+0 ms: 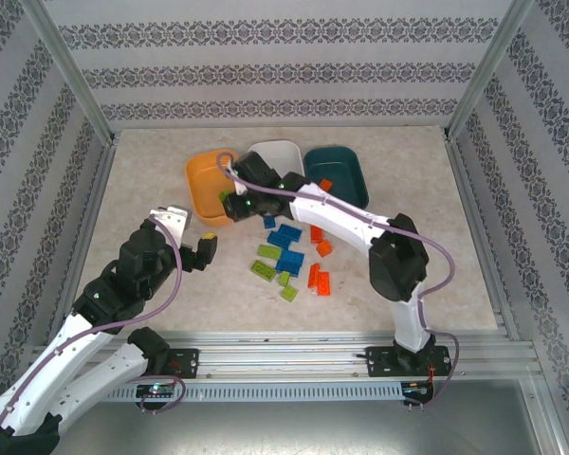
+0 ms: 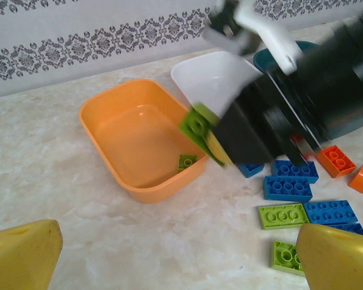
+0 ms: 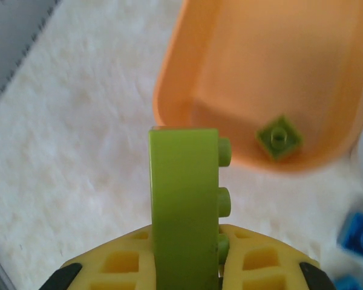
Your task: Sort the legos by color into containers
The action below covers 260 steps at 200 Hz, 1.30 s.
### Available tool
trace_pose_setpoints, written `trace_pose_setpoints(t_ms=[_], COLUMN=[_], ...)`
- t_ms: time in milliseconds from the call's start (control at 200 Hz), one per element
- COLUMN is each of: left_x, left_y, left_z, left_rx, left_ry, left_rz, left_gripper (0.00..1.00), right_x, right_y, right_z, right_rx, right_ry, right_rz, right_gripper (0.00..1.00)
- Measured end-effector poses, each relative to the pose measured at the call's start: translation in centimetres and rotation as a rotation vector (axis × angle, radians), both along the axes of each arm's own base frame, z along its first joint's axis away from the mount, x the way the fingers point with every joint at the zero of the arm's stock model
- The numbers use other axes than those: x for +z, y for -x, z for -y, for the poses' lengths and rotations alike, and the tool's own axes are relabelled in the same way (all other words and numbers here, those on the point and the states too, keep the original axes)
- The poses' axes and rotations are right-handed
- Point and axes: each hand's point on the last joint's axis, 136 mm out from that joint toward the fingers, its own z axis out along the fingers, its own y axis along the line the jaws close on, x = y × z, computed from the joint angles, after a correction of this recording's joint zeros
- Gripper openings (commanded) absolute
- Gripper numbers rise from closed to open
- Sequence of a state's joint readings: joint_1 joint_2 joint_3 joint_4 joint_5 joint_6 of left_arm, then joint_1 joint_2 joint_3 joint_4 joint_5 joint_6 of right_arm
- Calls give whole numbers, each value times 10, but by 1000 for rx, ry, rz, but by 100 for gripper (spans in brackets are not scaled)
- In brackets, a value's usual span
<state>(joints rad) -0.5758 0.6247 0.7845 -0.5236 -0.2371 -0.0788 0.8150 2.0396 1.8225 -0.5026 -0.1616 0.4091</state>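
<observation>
My right gripper [image 1: 235, 197] is shut on a lime green lego [image 3: 184, 199], held on edge between its yellow pads [image 3: 124, 263] over the right side of the orange container [image 3: 260, 66]. One small green lego [image 3: 279, 137] lies inside that tub. The same held brick [image 2: 199, 124] hangs at the orange container's [image 2: 109, 130] right rim. White [image 1: 277, 154] and teal [image 1: 339, 175] containers stand to its right. My left gripper [image 1: 205, 249] is open over bare table, with nothing between its fingers [image 2: 24, 254].
Loose blue [image 1: 286, 237], green [image 1: 266, 268] and orange-red [image 1: 319, 278] legos lie scattered in the table's middle. One orange-red brick [image 1: 324, 185] lies in the teal tub. Metal frame posts and patterned walls bound the table on three sides.
</observation>
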Motion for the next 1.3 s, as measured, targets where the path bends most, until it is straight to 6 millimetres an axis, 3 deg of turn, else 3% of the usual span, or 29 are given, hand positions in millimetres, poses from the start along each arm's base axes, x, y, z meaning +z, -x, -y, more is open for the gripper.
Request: trace_pose_setpoints(t_ms=[115, 265, 310, 380, 430, 525, 694, 859, 1004, 1094, 1184, 1299], left_x=[0, -5, -6, -10, -13, -20, -30, -26, -18, -14, -11, -14], left_y=[0, -2, -3, -5, -7, -9, -12, -10, -6, -4, -1, 3], left_z=[0, 2, 2, 3, 5, 8, 13, 13, 13, 14, 20, 38], left_rx=[1, 0, 0, 0, -1, -7, -22, -30, -43, -53, -87, -179], left_ry=[-1, -10, -15, -23, -30, -42, -55, -43, -20, -6, 17, 55], left_rz=[-2, -16, -23, -35, -47, -72, -108, -98, -73, -61, -57, -81], left_gripper=[100, 100, 100, 100, 100, 100, 100, 100, 100, 100, 100, 100], right_x=[2, -31, -42, -55, -61, -62, -44, -15, 23, 33, 20, -33], right_y=[-45, -98, -110, -127, -136, -144, -143, -111, -45, 0, 33, 69], right_z=[-10, -12, -13, -14, -16, -20, -21, -5, 32, 60, 91, 123], right_rx=[-40, -96, -108, -121, -128, -127, -120, -99, -83, -70, -60, -38], right_ry=[-40, -35, -30, -32, -42, -56, -74, -29, 28, 41, 82, 194], right_rz=[27, 17, 9, 3, 0, 11, 25, 22, 38, 36, 6, -91], right_gripper=[16, 19, 22, 38, 46, 51, 57, 58, 58, 59, 59, 60])
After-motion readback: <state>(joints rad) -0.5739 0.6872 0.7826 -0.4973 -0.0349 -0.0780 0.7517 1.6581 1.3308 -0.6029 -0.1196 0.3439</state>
